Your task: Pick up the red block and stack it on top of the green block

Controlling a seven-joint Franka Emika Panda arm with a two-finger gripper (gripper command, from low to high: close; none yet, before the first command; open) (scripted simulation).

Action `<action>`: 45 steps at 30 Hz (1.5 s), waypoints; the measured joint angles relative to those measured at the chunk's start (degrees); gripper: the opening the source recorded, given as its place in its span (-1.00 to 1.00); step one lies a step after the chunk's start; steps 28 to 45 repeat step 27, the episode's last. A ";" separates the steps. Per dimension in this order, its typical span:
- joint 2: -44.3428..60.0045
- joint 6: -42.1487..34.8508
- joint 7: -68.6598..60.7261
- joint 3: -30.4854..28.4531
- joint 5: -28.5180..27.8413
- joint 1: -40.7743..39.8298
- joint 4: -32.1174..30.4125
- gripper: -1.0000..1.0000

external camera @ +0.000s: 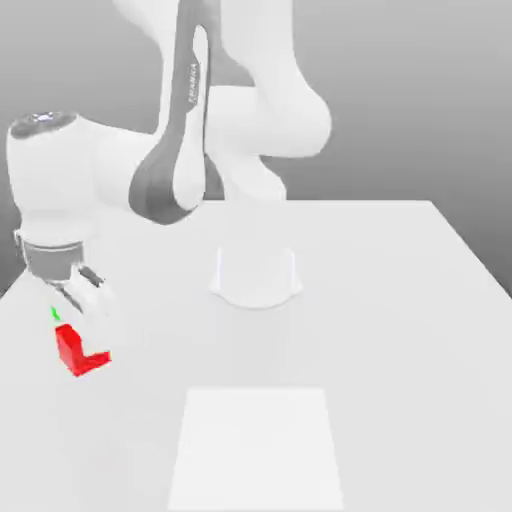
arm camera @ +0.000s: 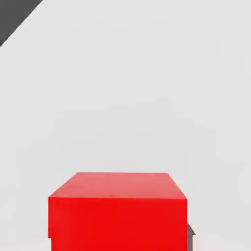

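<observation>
Two blocks near desk edge, exterior view's left | tool over red block, fingers' spread cannot tell | green block peeks just behind | step: grasp; centre squarely, avoid nudging green

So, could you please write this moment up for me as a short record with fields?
arm: bent low over the exterior view's left side of the table
end effector: down at the red block, right above it
red block: at the fingertips near the table's left edge; whether it is gripped or lifted cannot be told
green block: a small sliver showing behind the fingers, just above and behind the red block
stack: not yet visibly done
other: a pale square patch on the near part of the table
</observation>
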 joint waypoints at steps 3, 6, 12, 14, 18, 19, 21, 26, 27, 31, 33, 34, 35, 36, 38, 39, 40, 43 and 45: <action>-2.78 -0.65 7.30 -2.72 -2.03 -5.51 -1.99 -1.00; -5.53 -1.29 14.53 -5.71 -3.95 -11.68 -3.98 -1.00; -7.76 -0.25 24.93 -10.60 -5.13 -21.96 -7.15 -1.00; -4.45 2.99 23.37 -11.42 -2.27 -21.08 -7.18 -1.00; 3.82 10.38 15.97 -10.15 8.53 -19.28 -7.04 -1.00; 5.52 11.82 13.99 -9.51 11.42 -19.26 -6.99 1.00; 5.52 11.82 13.99 -9.51 11.42 -19.21 -6.99 1.00; 5.69 11.92 13.73 -9.73 11.72 -19.54 -6.99 1.00; 4.25 10.70 15.48 -10.41 9.22 -19.64 -7.03 1.00; 4.25 10.70 15.48 -10.41 9.22 -19.64 -7.03 1.00; 4.25 10.70 15.48 -10.41 9.22 -19.64 -7.03 1.00; 4.25 10.70 15.48 -10.41 9.22 -19.64 -7.03 1.00; 4.25 10.70 15.48 -10.41 9.22 -19.64 -7.03 1.00; 4.25 10.70 15.48 -10.41 9.22 -19.64 -7.03 1.00; 4.25 10.70 15.48 -10.41 9.22 -19.64 -7.03 1.00; 4.25 10.70 15.48 -10.41 9.22 -19.64 -7.03 1.00; 4.25 10.70 15.48 -10.41 9.22 -19.64 -7.03 1.00; 4.25 10.70 15.48 -10.41 9.22 -19.64 -7.03 1.00; 4.25 10.70 15.48 -10.41 9.22 -19.64 -7.03 1.00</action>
